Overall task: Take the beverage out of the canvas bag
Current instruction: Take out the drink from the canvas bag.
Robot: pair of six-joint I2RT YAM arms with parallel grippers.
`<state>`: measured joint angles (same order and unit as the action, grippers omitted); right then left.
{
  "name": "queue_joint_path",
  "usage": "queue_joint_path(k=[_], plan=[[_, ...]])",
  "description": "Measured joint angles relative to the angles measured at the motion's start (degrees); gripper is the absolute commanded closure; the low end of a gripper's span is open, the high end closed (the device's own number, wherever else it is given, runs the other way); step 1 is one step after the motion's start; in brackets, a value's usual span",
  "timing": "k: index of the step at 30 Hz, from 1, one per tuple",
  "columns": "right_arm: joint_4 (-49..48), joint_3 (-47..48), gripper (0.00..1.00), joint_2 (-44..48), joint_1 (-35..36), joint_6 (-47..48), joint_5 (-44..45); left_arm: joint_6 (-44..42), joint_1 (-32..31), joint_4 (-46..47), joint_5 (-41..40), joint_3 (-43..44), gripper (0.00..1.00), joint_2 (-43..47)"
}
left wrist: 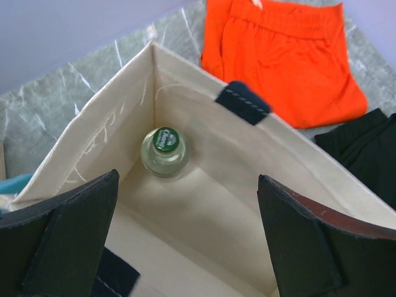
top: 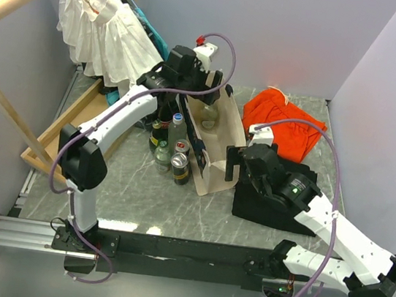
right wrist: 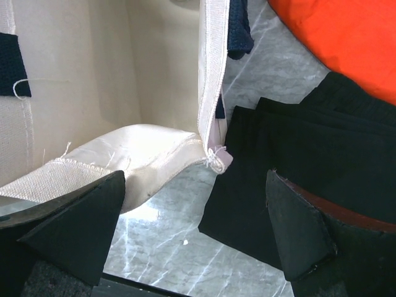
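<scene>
**Item:** clear bottle with green cap (left wrist: 165,148), standing cap-up near an inner corner of the boxy beige canvas tote with black strap handles (left wrist: 93,124).
**Left claw** (left wrist: 187,185): spread wide, empty, above the bag mouth.
**Right claw** (right wrist: 195,185): parted, empty, beside the tote's corner seam.
**Handling:** centre over the cap, descend straight, clear the walls, then close on the neck.

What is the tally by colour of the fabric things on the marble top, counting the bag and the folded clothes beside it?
Beige: 1, the canvas bag
Orange: 1, the orange cloth
Black: 1, the black cloth
Total: 3
</scene>
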<state>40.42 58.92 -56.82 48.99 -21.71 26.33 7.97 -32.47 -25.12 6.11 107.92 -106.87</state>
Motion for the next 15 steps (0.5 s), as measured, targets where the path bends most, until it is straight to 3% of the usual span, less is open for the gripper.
queue_joint_path(k=[15], plan=[[-0.7, 0.0, 0.0, -1.9, 0.0, 0.6, -0.3, -0.4, 1.1, -3.6, 4.6, 4.9, 0.04, -5.6]])
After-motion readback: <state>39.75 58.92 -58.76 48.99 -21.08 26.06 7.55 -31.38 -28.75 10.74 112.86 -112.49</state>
